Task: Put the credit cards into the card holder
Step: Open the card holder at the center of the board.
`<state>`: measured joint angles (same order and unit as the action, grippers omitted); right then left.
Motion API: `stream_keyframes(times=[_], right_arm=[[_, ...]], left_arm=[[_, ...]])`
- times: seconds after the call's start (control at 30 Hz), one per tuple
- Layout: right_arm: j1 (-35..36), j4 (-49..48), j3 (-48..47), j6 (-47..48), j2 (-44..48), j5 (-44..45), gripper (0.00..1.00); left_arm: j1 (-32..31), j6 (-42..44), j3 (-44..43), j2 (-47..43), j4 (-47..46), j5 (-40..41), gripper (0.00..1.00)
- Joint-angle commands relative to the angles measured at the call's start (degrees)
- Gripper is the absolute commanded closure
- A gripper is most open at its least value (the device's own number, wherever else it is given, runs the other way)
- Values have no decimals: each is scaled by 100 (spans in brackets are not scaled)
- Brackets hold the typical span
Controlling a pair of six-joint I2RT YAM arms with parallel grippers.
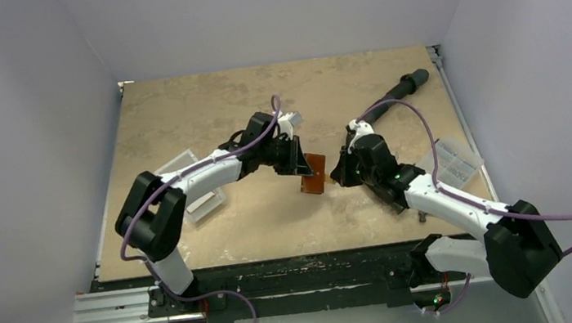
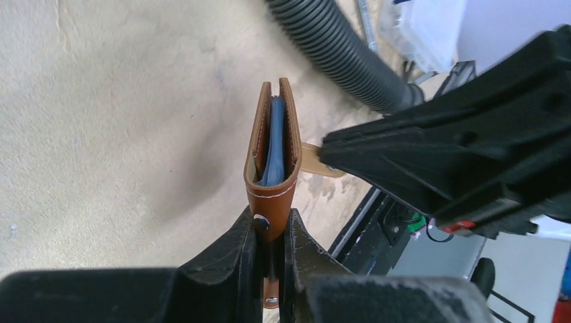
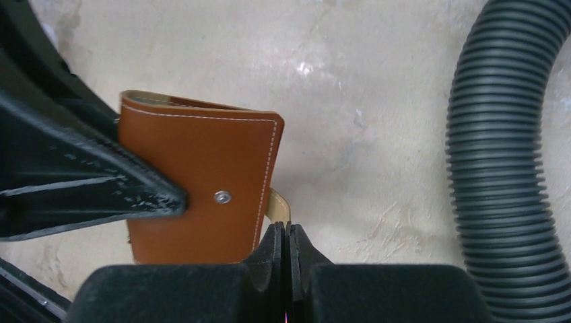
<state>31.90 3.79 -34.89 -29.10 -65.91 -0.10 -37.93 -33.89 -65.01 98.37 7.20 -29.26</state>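
Left gripper (image 2: 269, 232) is clamped tight on the brown card holder (image 2: 272, 195), gripping it by the snap stud and holding it on edge at mid-table. Bluish credit cards (image 2: 275, 141) sit edge-on between the nearly closed flaps; how many, can't tell. Right gripper (image 3: 284, 232), just right of the holder, has its jaws pressed together at the tan snap strap (image 3: 277, 205); whether the strap is truly pinched is hard to make out. Overhead, the left gripper hides the holder's left part. A black corrugated hose (image 3: 505, 168) lies far right, cut off in both wrist views. The left arm half covers a clear-and-white box (image 1: 191, 189) on the left.
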Motion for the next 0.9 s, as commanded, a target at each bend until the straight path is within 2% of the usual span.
stream_keyframes(times=[0.0,0.1,0.27,0.4,0.47,0.5,0.57,0.63,0.73,0.87], right_arm=[[19,76,201,-218,181,-252,100],[20,51,272,-279,199,-417,100],[22,-69,342,-165,197,-558,100],[26,56,323,-131,267,-570,100],[21,140,321,-143,384,-597,100],[25,186,324,-166,436,-622,100],[25,315,279,-160,558,-640,100],[25,397,227,-180,684,-642,100],[31,216,226,-318,798,-1023,100],[35,316,51,-292,718,-982,100]], left_arm=[[33,-185,-116,310,-89,43,100],[39,-291,-116,651,10,204,97],[44,-706,176,1125,-579,-110,78],[41,-598,55,1237,-357,31,57],[45,-449,-43,1173,-136,239,50],[43,-380,-88,1109,-33,348,43],[43,-245,-168,961,170,570,19],[47,-132,-244,817,314,768,8],[59,14,-353,649,460,839,3],[61,164,-496,608,640,688,1]])
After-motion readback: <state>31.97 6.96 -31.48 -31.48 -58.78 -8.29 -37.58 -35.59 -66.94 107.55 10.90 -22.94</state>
